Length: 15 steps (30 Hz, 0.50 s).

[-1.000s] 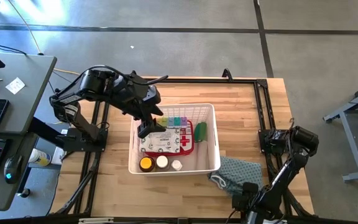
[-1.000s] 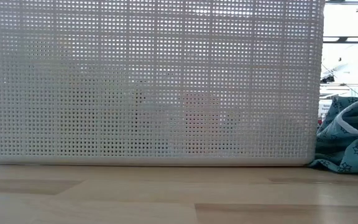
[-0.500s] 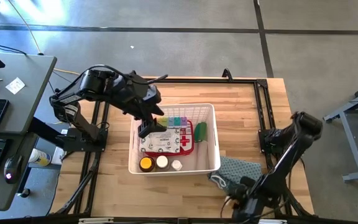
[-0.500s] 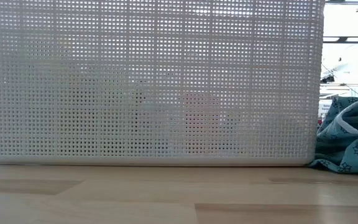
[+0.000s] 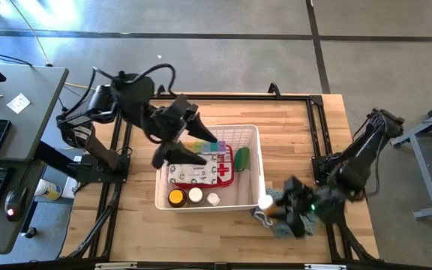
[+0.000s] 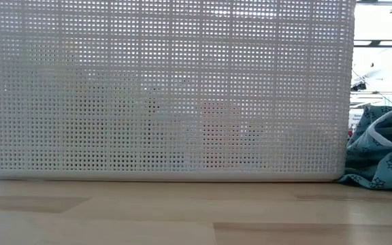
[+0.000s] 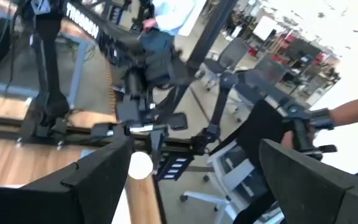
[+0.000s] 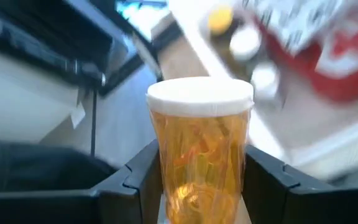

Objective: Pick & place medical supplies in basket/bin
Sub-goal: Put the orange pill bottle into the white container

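Wooden table (image 5: 306, 120) bearing one white basket (image 5: 259, 161) with one red case (image 5: 223, 171), three bottles, left fingers (image 7: 98, 180) spread above; high and right wrist views showing right fingers (image 8: 135, 180) gripping fourth amber bottle (image 8: 199, 149).

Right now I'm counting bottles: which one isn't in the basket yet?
The amber bottle with the white cap, held in the right gripper just outside the basket; the other bottles stand inside along its near wall.

right gripper (image 5: 270, 208) with amber bottle (image 8: 199, 146) nearer basket (image 5: 259, 166)
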Motion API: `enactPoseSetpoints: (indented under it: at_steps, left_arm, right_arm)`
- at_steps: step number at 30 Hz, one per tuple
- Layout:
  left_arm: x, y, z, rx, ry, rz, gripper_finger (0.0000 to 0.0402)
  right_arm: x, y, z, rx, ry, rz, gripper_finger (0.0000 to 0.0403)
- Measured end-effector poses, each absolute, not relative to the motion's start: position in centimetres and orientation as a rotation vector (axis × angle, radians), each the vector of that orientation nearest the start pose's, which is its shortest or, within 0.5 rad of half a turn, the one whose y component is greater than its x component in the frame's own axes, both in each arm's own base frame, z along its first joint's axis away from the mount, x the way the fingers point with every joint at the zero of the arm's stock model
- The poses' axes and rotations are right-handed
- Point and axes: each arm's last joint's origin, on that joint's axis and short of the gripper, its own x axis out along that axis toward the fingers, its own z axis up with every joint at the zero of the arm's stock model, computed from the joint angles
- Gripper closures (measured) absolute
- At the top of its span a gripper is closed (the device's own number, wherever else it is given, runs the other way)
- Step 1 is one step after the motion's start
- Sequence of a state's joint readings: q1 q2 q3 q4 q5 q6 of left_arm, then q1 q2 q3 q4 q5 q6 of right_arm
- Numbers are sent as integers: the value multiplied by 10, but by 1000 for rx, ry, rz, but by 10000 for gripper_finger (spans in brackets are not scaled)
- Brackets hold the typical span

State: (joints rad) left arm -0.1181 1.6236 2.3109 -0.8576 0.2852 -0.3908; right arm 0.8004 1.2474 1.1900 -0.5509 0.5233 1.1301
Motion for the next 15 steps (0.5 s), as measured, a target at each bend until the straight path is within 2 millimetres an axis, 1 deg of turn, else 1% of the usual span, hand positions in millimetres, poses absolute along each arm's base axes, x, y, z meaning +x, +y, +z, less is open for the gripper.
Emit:
enactPoseSetpoints:
  at_steps: [2, 4, 8, 12, 15]
  left_arm:
    - [284, -38, 546, -404, 290, -343, 16]
    - [297, -38, 536, -411, 331, -334, 16]
    - [311, -39, 523, -441, 401, -309, 16]
    - [319, -40, 506, -506, 534, -265, 16]
    - [321, -40, 500, -540, 585, -251, 16]
  right_arm:
    - [200, 162, 353, 712, 534, -33, 238]
    - [211, 149, 356, 702, 514, -18, 238]
    - [230, 127, 359, 682, 492, -3, 237]
    - [239, 114, 360, 634, 467, -11, 237]
    - [243, 107, 363, 587, 431, -8, 236]
